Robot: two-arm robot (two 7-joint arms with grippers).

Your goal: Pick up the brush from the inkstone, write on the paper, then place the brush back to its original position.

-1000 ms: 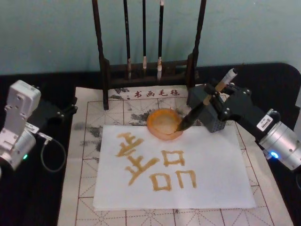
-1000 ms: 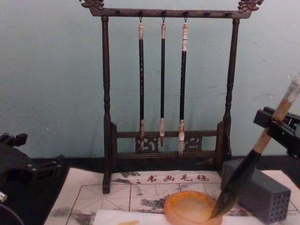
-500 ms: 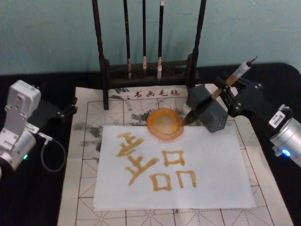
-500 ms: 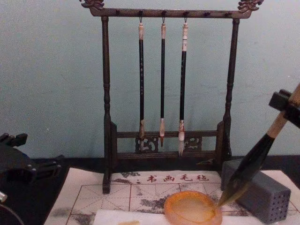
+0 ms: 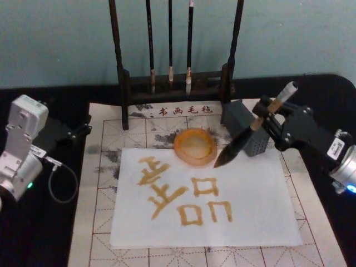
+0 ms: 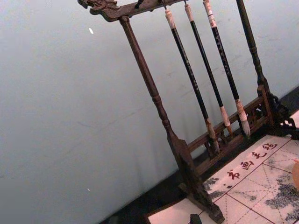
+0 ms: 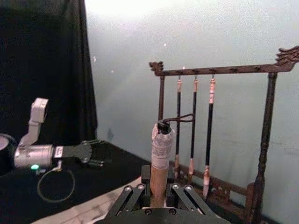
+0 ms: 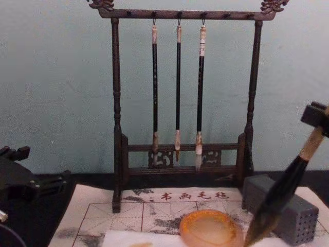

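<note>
Right pincer (image 5: 268, 113) is clamped on the brush (image 5: 240, 143) handle, just right of the inkstone (image 5: 177, 146). The tuft was on the inkstone's rim half a second ago and now points at the paper (image 5: 256, 206) beside it. The inkstone's hollow looks pale. Left pincer (image 5: 82, 129), fingers apart, idles well left of the inkstone.

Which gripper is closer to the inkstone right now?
Right. The right gripper holds the brush just right of the inkstone; the left gripper sits far off to its left, beyond the mat.
</note>
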